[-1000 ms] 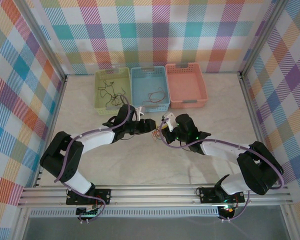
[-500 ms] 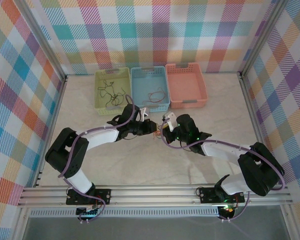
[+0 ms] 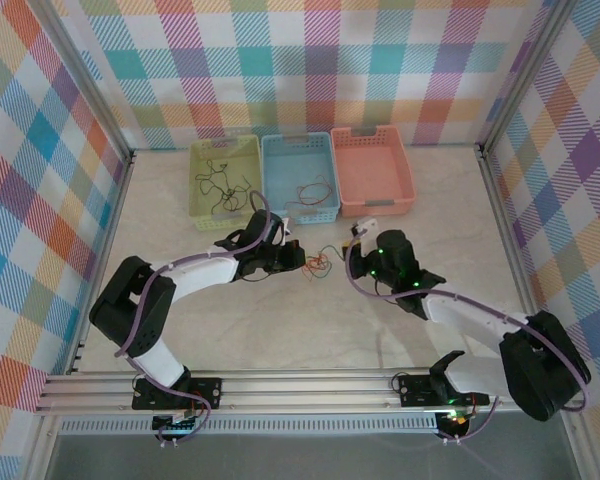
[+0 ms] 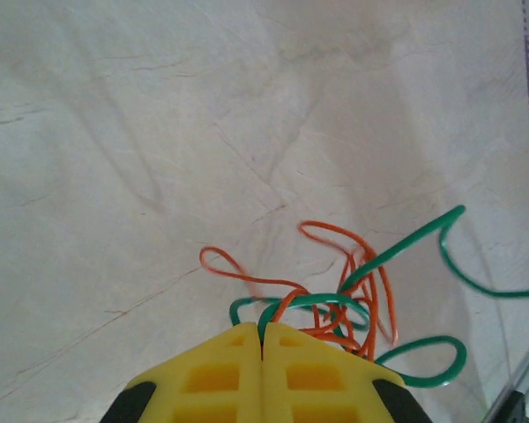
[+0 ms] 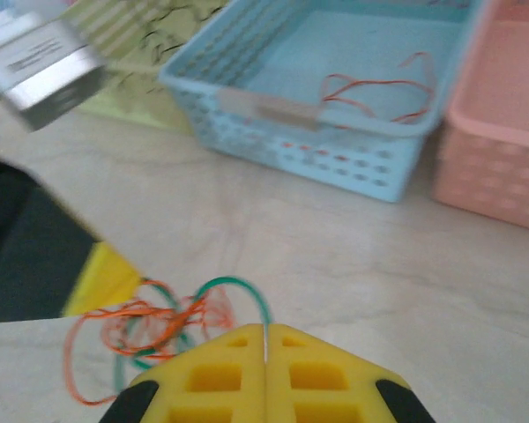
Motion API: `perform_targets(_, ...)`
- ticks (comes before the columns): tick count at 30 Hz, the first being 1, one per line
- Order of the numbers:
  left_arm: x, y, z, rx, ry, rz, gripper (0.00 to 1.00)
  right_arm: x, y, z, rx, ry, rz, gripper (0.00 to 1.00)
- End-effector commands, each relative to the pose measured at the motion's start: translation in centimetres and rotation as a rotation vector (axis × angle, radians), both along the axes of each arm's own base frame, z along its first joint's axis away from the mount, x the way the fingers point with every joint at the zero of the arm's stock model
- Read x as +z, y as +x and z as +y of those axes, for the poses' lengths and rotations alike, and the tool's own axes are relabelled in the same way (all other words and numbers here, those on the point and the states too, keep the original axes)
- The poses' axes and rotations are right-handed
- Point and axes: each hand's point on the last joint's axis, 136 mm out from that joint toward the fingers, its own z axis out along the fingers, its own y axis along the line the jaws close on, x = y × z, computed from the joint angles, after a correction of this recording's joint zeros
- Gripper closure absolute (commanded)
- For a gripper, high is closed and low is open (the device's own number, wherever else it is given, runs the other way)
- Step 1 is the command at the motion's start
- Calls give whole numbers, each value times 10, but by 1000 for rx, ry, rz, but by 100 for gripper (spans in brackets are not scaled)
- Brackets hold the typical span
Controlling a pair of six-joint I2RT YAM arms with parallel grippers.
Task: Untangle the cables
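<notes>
The cables (image 3: 318, 264) form a small clump of orange and green wires on the table between the two arms. My left gripper (image 3: 300, 258) reaches it from the left. In the left wrist view this gripper (image 4: 264, 328) is shut on a green wire, with the orange and green tangle (image 4: 348, 295) just beyond its tips. My right gripper (image 3: 350, 262) comes from the right. Its wrist view shows it (image 5: 264, 328) shut on a green loop (image 5: 238, 291). The clump (image 5: 154, 330) lies ahead to the left, beside the left gripper's yellow finger (image 5: 106, 280).
Three baskets stand in a row at the back: a green one (image 3: 197, 185) with black wires, a blue one (image 3: 300, 139) with a red-orange wire (image 5: 370, 88), and a pink one (image 3: 372, 170). Checked walls enclose the table on three sides.
The left gripper moved in to the clump and shut on a green wire. The right arm has pulled back to the right with its wire, and the clump now shows spread between the two grippers.
</notes>
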Motion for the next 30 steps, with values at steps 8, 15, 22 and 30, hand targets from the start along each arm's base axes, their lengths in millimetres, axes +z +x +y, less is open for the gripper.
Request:
perform_targets(8,21,8,26,65,88,-81,100,17,17,-107,-484,158,-12,100)
perform_targets(15,29,15,60,170,148,-114,100,11,9,-153,-696,148,11,100)
perform_targets(22,40,21,103,333,147,-144,100,-1,1,-189,-884,107,70,100)
perform_targets(30,60,18,144,486,143,-224,100,-6,-9,-213,-1012,78,89,100)
